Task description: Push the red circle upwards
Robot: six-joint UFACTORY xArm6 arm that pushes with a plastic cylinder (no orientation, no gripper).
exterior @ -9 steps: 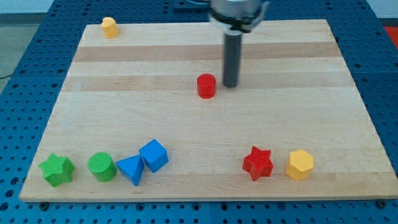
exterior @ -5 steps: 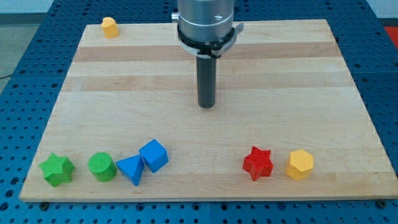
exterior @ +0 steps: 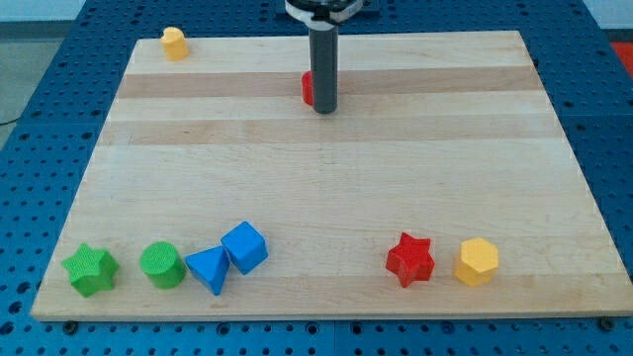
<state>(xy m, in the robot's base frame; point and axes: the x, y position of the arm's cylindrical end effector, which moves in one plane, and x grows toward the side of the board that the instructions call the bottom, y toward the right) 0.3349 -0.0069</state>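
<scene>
The red circle (exterior: 308, 88) sits on the wooden board near the view's top centre, mostly hidden behind my rod; only its left edge shows. My tip (exterior: 324, 110) rests on the board just below and right of the red circle, touching or nearly touching it.
A small yellow block (exterior: 174, 43) stands at the top left corner. Along the bottom edge sit a green star (exterior: 90, 269), a green circle (exterior: 161, 265), a blue triangle (exterior: 209, 268), a blue cube (exterior: 244, 247), a red star (exterior: 409, 259) and a yellow hexagon (exterior: 478, 261).
My tip swung from the red circle's right to below it, then moved up the board. The red circle has moved upward with it, from mid-board to near the top.
</scene>
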